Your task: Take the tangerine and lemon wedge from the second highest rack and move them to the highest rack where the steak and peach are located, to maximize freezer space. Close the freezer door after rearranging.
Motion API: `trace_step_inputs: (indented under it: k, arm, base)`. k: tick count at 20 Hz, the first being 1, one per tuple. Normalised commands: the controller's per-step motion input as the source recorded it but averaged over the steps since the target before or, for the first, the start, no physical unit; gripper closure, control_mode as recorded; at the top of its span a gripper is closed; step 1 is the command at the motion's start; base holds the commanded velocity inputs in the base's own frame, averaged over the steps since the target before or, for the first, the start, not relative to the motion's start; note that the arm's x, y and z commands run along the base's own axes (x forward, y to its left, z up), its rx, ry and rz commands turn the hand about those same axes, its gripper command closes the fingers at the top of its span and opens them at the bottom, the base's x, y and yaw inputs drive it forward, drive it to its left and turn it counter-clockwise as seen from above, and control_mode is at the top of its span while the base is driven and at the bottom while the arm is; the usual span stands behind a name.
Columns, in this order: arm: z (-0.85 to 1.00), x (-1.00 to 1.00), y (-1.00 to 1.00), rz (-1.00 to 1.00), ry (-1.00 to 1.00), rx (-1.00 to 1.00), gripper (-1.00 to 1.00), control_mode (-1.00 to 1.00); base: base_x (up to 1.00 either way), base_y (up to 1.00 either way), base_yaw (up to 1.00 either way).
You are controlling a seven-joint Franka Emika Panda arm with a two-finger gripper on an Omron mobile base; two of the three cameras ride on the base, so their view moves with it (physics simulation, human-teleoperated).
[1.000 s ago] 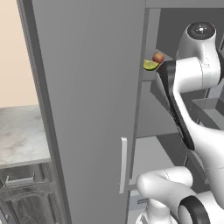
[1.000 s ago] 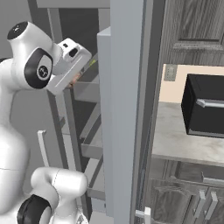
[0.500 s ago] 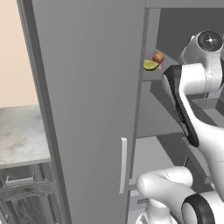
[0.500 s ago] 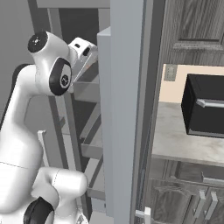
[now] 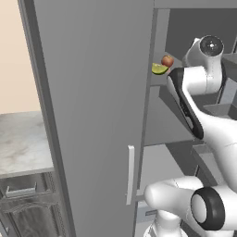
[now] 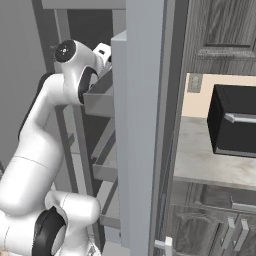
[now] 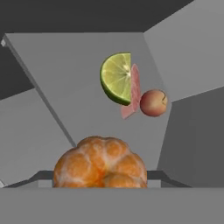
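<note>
A white robot arm reaches into an open freezer. Over the last second its upper joints have swung deeper inside, carrying the claw (image 6: 103, 50) up level with the highest rack (image 7: 74, 83). The claw appears closed on the tangerine (image 7: 100, 164), which sits right at its tips, short of the rack's near edge, so the drop-off looks close.

The highest rack already holds three things clustered near one side edge: the lemon wedge (image 7: 116, 78) standing cut face forward, the pink steak (image 7: 134, 92) touching it behind, and the peach (image 7: 153, 103) just beside the steak. They have not moved.

The freezer door (image 5: 92, 115) stands wide open, not yet closed.
</note>
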Motion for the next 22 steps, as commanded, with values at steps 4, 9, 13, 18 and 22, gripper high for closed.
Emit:
trace_step_inputs:
  k: [4, 9, 13, 18, 22]
  arm:
    - [0.00, 0.44, -0.14, 0.00, 0.00, 0.00, 1.00, -1.00]
    - [0.00, 0.37, -0.15, 0.00, 0.00, 0.00, 1.00, -1.00]
    - [-0.07, 0.19, -0.01, 0.00, 0.00, 0.00, 1.00, -1.00]
    - [-0.14, 0.20, 0.00, 0.00, 0.02, 0.00, 1.00, -1.00]
    - [-0.21, 0.18, -0.04, 0.00, 0.03, 0.00, 1.00, -1.00]
  base:
    - [0.00, 0.00, 0.00]
    - [0.00, 0.00, 0.00]
    - [0.00, 0.00, 0.00]
    - [0.00, 0.00, 0.00]
    - [0.00, 0.00, 0.00]
